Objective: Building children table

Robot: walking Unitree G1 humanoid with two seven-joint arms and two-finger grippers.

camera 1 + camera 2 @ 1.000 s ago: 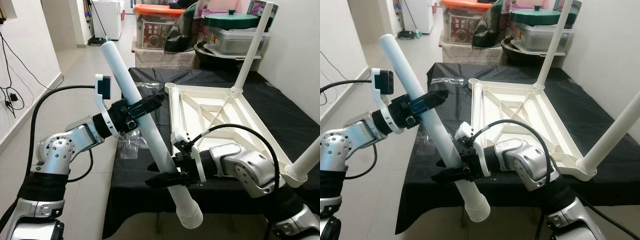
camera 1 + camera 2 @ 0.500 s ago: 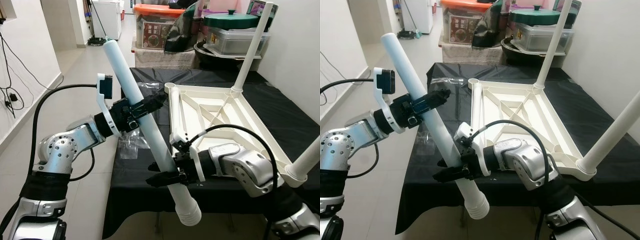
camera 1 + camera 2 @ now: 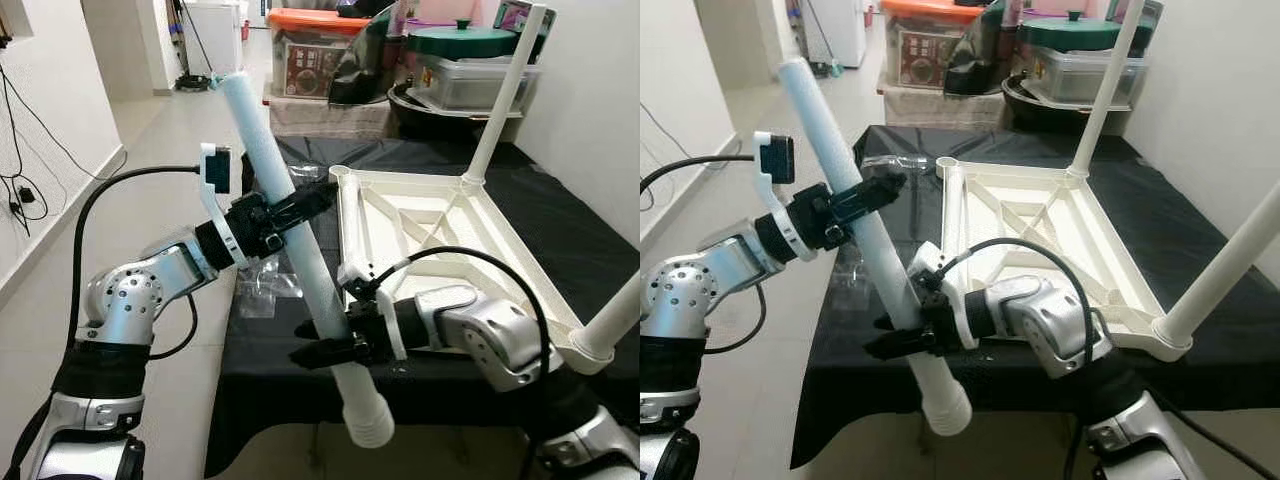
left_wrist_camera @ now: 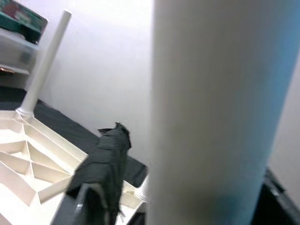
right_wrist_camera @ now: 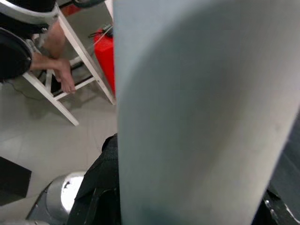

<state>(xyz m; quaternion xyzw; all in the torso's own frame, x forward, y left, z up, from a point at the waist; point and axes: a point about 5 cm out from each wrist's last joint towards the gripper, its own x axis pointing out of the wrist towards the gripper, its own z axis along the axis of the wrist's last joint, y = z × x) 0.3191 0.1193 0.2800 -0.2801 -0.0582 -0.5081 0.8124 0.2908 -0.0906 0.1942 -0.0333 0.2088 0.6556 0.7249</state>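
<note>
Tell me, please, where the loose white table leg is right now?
The white table leg is held slanted between both grippers, left of the upturned tabletop, its ribbed end hanging past the table's front edge.

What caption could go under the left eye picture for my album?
Both grippers, left gripper and right gripper, hold a white table leg tilted beside the upturned children's tabletop.
</note>
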